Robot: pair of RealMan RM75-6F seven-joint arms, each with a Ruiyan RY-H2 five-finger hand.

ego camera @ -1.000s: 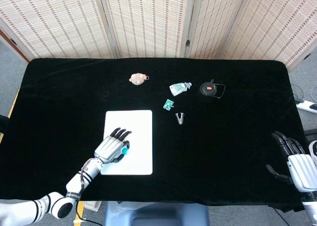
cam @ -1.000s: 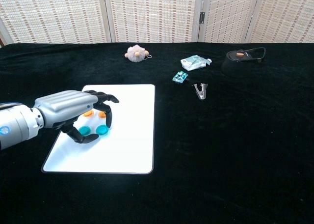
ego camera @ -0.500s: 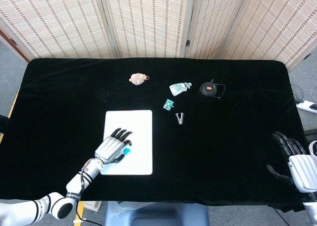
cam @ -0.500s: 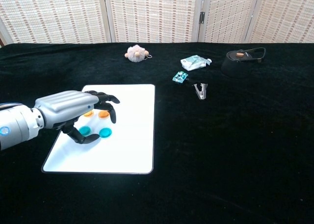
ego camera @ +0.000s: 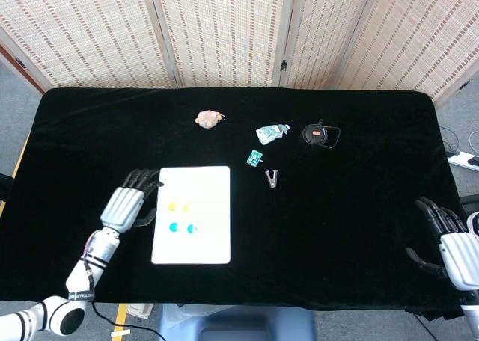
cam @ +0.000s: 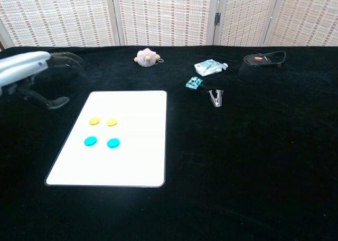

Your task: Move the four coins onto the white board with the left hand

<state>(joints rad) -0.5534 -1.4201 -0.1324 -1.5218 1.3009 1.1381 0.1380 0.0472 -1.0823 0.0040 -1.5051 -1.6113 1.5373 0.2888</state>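
Chest view: yellow and blue coins (cam: 101, 131)

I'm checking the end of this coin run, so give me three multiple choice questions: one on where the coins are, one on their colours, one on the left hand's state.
1. Where do the coins lie?
A. on the white board
B. on the black cloth
C. in the left hand

2. The coins are
A. four blue
B. two yellow, two blue
C. three yellow, one blue

3. The left hand is
A. holding a coin
B. pressing the board
C. open, beside the board

Answers: 1 A, all four rest on white. 2 B, one pair of each colour. 3 C, fingers spread, nothing held.
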